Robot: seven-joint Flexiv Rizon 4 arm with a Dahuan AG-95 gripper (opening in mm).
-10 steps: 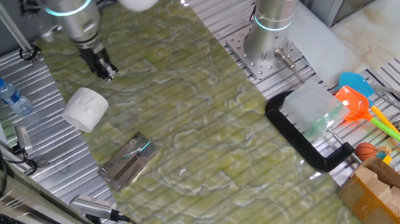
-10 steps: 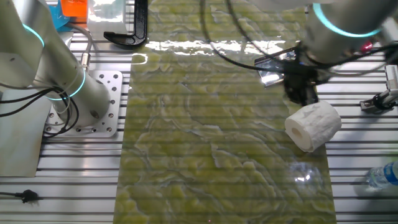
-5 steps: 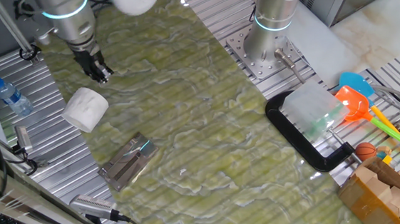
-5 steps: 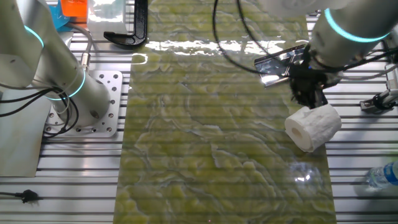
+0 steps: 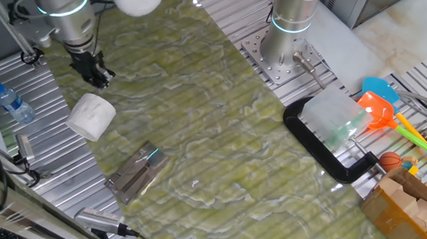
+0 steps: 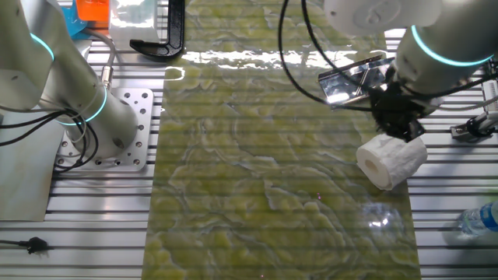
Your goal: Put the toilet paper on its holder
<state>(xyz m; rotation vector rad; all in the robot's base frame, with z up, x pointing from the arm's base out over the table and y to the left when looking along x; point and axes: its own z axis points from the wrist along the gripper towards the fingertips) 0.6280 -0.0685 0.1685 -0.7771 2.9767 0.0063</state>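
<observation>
Reaching for the plump white paper roll | black end effector just above it, holding nothing, gap unclear | next: drop, squeeze roll, carry to shiny silver metal holder.

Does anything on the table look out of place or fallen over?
The toilet paper lies on its side on the green mat, not on the holder, which lies flat nearby. Nothing looks spilled or damaged.

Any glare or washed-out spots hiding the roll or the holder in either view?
In the other fixed view, a bright glare band crosses the mat's far end, and the holder mirrors light; the toilet paper stays legible. In one fixed view, lighting is even, with the holder only faintly shiny.
</observation>
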